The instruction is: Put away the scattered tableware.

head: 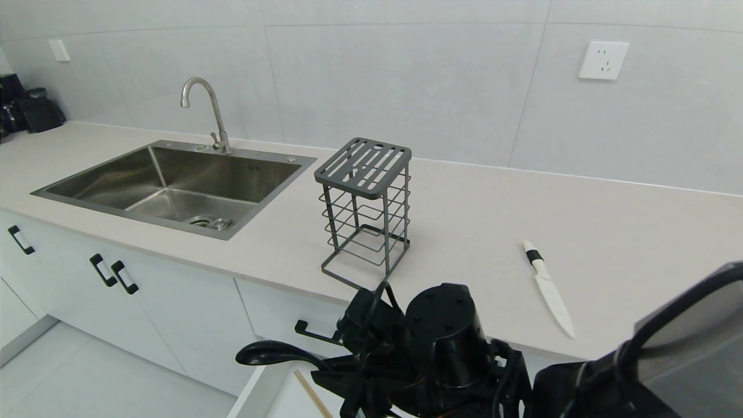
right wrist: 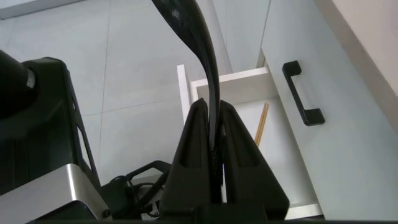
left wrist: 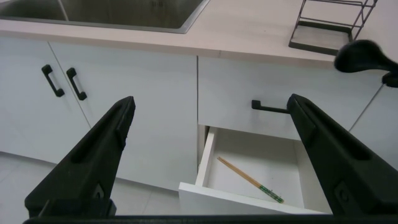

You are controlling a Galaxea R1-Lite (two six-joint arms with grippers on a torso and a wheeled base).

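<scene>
We hold the black spoon (right wrist: 198, 50) by its thin handle, clamped in the right gripper (right wrist: 213, 109) above the open drawer (left wrist: 204, 158) where chopsticks (left wrist: 249, 179) lie. It looks light, stiff and glossy, so it may pivot; mid-handle seems the surest hold. Our left gripper (left wrist: 211, 102) hangs nearby, spread wide and empty.

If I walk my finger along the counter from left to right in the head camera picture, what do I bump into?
sink → wire rack → white knife
</scene>
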